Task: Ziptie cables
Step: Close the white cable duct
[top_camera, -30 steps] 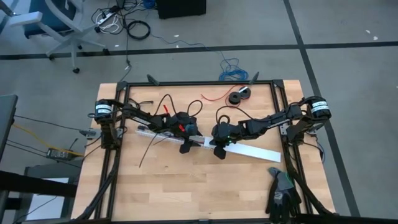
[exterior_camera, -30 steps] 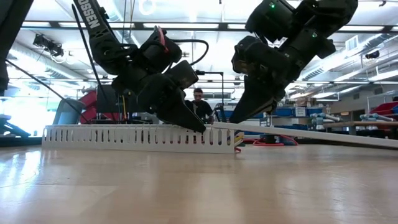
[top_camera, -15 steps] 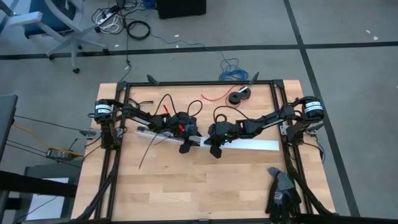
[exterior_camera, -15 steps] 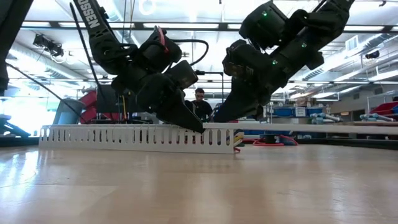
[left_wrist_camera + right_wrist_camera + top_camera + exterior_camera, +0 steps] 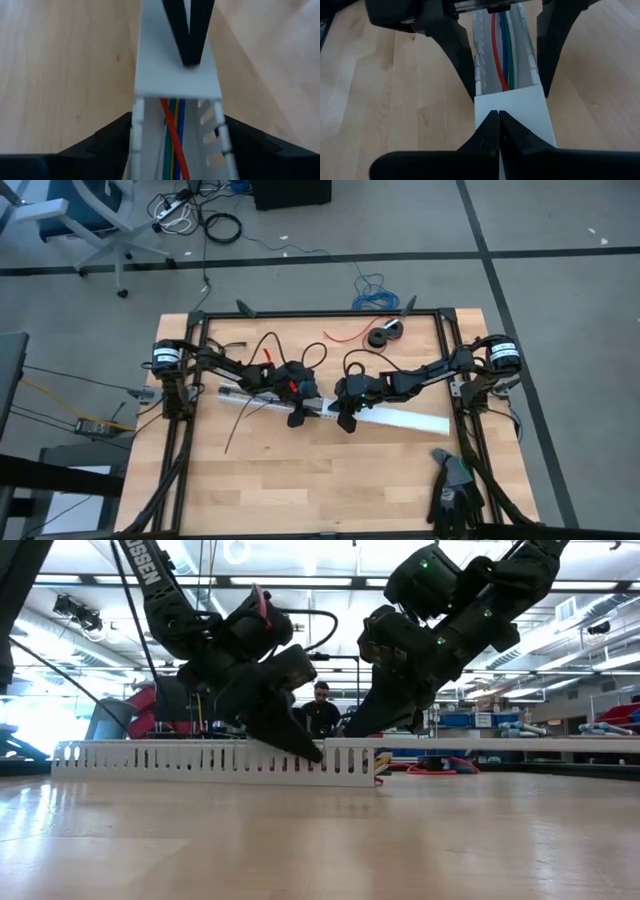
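High view showed the left gripper straddling, fingers apart, a slotted white plastic cable duct on the wooden counter. Red, green, yellow and blue cables lay inside the duct, no ziptie evident. The right gripper, closed, pressed a flat white cover strip onto the duct. Black gloves lay well apart.

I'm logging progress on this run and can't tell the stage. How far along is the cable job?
Done: the cables already lie in the slotted white duct. In hand: the left hand straddles the duct with fingers spread, while the right hand, shut, holds the flat white cover over the duct's end. Left: seating the cover along the duct. No ziptie is visible on the cables.
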Robot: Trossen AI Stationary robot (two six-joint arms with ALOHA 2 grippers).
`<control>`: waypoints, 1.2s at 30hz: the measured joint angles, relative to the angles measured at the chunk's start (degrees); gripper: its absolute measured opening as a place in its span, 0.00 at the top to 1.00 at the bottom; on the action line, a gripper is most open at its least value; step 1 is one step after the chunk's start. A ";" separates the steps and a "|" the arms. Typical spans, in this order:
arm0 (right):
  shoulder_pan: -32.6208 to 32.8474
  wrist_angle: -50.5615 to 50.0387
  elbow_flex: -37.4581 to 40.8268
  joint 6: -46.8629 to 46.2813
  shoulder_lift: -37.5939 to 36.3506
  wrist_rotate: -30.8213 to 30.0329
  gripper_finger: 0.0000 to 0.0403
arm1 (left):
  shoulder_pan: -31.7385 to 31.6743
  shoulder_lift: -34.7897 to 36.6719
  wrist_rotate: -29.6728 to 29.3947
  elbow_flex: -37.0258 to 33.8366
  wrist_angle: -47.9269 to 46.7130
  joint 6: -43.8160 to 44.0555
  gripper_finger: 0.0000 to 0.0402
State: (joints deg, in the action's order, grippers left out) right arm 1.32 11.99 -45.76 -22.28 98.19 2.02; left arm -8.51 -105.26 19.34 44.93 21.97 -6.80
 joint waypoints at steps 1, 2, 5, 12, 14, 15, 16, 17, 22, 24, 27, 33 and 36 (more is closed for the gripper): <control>0.00 -0.05 0.00 0.00 0.00 -0.02 1.00 | 0.00 -0.04 -0.03 -0.12 -0.39 -0.04 0.28; 0.02 -0.07 0.00 0.00 0.00 -0.01 1.00 | 0.00 -0.11 -0.07 -0.18 -0.63 -0.23 0.27; 0.02 -0.12 0.00 -0.02 0.00 0.02 1.00 | -0.31 -0.14 -0.02 -0.20 -1.44 -0.25 0.24; 0.02 -0.29 0.00 -0.26 0.00 0.16 1.00 | -0.52 -0.14 0.04 -0.20 -2.44 0.14 0.24; 0.00 -0.35 0.00 -0.36 0.00 0.19 1.00 | -0.52 -0.14 0.03 -0.20 -2.47 0.12 0.24; 0.00 -0.37 0.00 -0.39 0.00 0.25 1.00 | -0.55 -0.14 0.03 -0.20 -2.46 0.10 0.24; 0.00 -0.38 0.00 -0.37 0.00 0.32 1.00 | -0.55 -0.14 0.04 -0.20 -2.46 0.07 0.24; 0.00 -0.39 0.00 -0.38 0.00 0.35 1.00 | -0.55 -0.14 0.06 -0.20 -2.46 -0.06 0.24; 0.00 -0.47 0.00 -0.37 0.00 0.44 1.00 | -0.55 0.64 0.12 -0.22 -2.89 -0.42 0.24; 0.01 -0.59 0.00 -0.37 -0.02 0.54 1.00 | -0.55 1.78 0.27 -0.29 -3.32 -0.49 0.24; 0.02 -0.66 0.00 -0.35 -0.02 0.66 1.00 | -0.55 4.33 0.22 -2.58 -1.72 -0.80 0.24; 0.01 -0.64 0.00 -0.07 -0.02 0.66 1.00 | -0.55 6.65 -1.57 -12.01 12.30 3.19 0.24; 0.00 -0.61 0.00 -0.07 0.00 0.66 1.00 | -0.52 6.59 -1.72 -14.50 18.89 4.49 0.24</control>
State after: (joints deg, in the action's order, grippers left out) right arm 1.32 11.38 -45.76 -22.35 98.19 2.68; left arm -9.04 -98.67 17.63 30.43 40.86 -2.30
